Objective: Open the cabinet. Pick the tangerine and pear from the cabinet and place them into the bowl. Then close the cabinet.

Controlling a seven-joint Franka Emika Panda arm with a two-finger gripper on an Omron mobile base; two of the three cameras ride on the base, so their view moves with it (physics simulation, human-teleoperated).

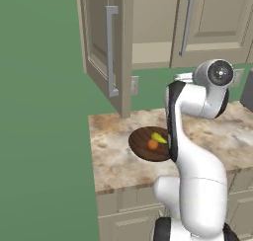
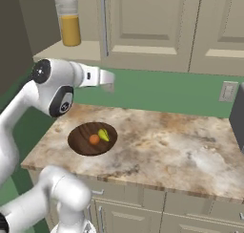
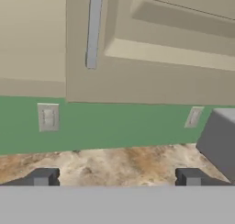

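Marbled counter holds the bowl (image 2: pixel 92 139) with both fruits; above it, spread-jawed gripper (image 3: pixel 117 177) should push the cabinet (image 1: pixel 106 47) door gently shut.

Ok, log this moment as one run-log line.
stage: fruit placed, door left to close | cabinet: left door open | tangerine, pear: in bowl | gripper: open, empty, raised above the counter

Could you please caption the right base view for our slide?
Tangerine and pear rest in the bowl; cabinet left door open.
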